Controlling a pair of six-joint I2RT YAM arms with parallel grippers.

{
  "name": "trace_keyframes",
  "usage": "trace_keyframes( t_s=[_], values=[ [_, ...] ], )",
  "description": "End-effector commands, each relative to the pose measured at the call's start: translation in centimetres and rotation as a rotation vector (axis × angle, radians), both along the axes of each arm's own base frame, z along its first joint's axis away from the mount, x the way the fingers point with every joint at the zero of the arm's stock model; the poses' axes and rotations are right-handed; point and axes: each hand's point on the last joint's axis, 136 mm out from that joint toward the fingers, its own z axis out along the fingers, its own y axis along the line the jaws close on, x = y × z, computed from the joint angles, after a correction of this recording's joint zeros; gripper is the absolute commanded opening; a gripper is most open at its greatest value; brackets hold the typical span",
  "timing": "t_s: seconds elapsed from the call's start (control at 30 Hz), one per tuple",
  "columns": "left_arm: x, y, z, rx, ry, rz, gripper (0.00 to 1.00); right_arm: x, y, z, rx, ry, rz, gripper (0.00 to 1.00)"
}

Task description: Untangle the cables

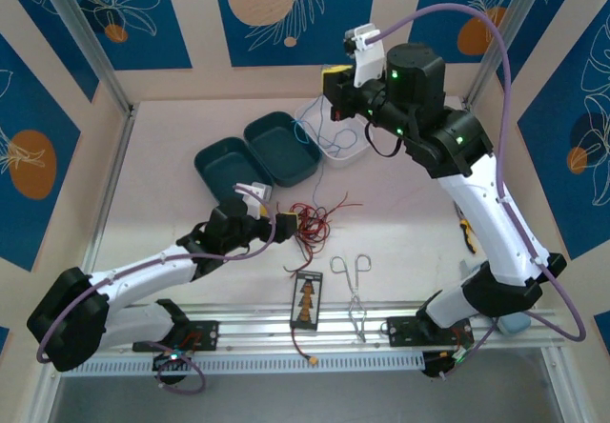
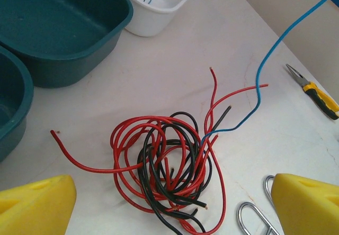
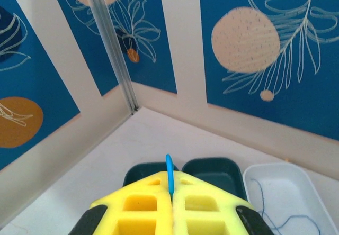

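A tangle of red and black cables (image 2: 169, 166) lies on the white table; in the top view this tangle (image 1: 313, 221) sits at mid-table. My left gripper (image 2: 172, 208) hovers open just short of it, a yellow finger (image 2: 37, 203) on each side and nothing between them. A blue cable (image 2: 259, 87) leaves the tangle and rises up to the right. My right gripper (image 3: 170, 192) is shut on the blue cable (image 3: 169, 171), whose end pokes out above the pads. In the top view the right gripper (image 1: 334, 85) is raised over the far end of the table.
Two teal trays (image 1: 281, 147) stand side by side at the back, with a white tray (image 1: 355, 152) to their right holding a thin blue wire (image 3: 265, 208). Silver forceps (image 1: 353, 285) and a small black board (image 1: 307, 301) lie near the front rail. Yellow-handled pliers (image 2: 318, 95) lie at right.
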Motion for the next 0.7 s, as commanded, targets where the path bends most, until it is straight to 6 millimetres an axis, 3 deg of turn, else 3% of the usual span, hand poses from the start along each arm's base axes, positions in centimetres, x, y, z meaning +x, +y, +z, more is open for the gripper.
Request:
trace_keyframes(
  t_s=[0.0, 0.43, 0.67],
  values=[
    [0.2, 0.0, 1.5, -0.01, -0.038, 0.009, 0.95, -0.7, -0.4, 2.2, -0.004, -0.057, 0.014, 0.0],
    [0.2, 0.4, 1.4, 0.001, -0.041, 0.023, 0.96, -0.8, -0.8, 6.4, 0.017, -0.155, 0.004, 0.0],
    [0.2, 0.6, 1.5, 0.002, -0.042, 0.028, 0.98, -0.8, -0.9, 6.9, 0.02, -0.165, -0.002, 0.0]
  ],
)
